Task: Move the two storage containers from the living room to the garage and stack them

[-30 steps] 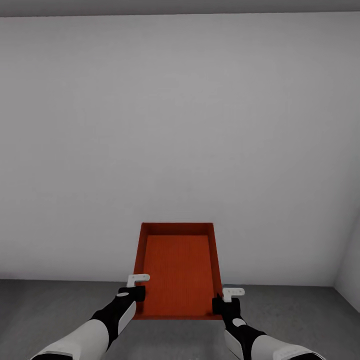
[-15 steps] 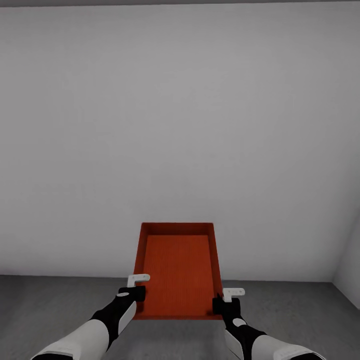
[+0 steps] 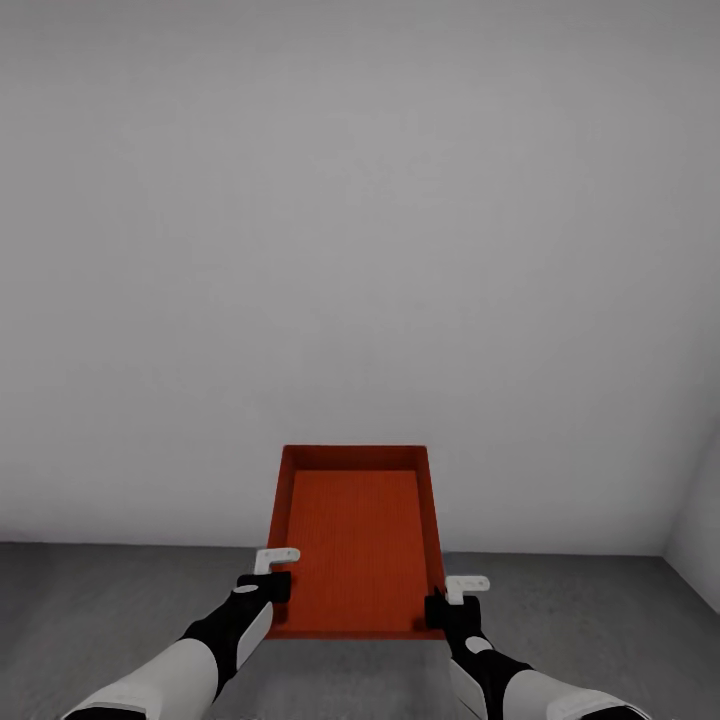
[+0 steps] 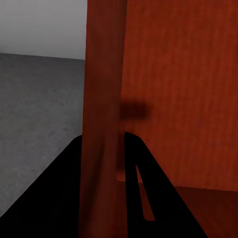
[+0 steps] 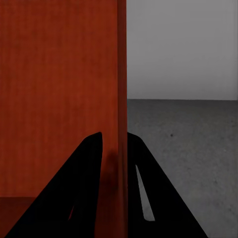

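I hold one orange-red storage container [image 3: 355, 545] level in front of me, open side up and empty. My left gripper [image 3: 272, 580] is shut on its left wall near the front corner, and my right gripper [image 3: 443, 603] is shut on its right wall. In the left wrist view the thin container wall [image 4: 101, 124] runs between the dark fingers [image 4: 144, 193]. The right wrist view shows the same grip, with the wall [image 5: 121, 99] between its fingers [image 5: 148, 193]. Below lies the dark grey concrete floor [image 3: 90, 610] of the garage.
A plain pale grey wall [image 3: 360, 250] stands straight ahead, meeting the floor just beyond the container. A second wall [image 3: 700, 540] closes the corner at the right. Bare floor [image 5: 188, 148] stretches to both sides.
The whole view has shifted: the wall's top edge has left the picture and the floor line sits higher. The container and both grips stay as they were.
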Robot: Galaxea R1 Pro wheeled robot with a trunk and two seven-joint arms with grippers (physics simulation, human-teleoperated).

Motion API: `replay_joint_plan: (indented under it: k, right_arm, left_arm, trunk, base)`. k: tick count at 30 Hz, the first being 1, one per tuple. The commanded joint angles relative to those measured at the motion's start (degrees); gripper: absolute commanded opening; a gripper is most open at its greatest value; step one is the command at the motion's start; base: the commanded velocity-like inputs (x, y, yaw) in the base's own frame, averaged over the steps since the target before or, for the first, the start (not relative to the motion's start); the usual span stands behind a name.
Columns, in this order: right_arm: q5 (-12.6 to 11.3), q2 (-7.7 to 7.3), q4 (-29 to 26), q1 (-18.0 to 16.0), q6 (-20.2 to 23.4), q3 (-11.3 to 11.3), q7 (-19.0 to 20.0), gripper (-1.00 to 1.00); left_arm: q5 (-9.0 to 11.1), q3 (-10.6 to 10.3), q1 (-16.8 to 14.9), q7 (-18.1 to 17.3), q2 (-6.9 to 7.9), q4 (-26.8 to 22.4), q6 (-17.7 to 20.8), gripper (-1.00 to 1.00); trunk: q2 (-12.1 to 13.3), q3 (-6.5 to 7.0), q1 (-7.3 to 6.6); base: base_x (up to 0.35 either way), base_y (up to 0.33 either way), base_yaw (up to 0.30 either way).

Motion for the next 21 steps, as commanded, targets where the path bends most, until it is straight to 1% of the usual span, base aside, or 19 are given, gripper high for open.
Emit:
replay_joint_plan:
  k: [1, 21]
  right_arm:
    - [-2.17, -0.11, 0.11, -0.01, -0.48, -1.87, -0.61, -1.0]
    - [-2.17, -0.11, 0.11, -0.01, -0.48, -1.87, -0.61, -1.0]
  left_arm:
    - [0.18, 4.57, -0.08, 0.62, 0.04, -0.52, 0.47, -1.0]
    - [0.18, 4.57, -0.08, 0.57, -0.03, -0.59, 0.46, -1.0]
  trunk:
    - [-0.08, -0.19, 0.01]
    - [-0.08, -2.03, 0.01]
  base:
    - [0.0, 0.0, 0.0]
    - [0.0, 0.0, 0.0]
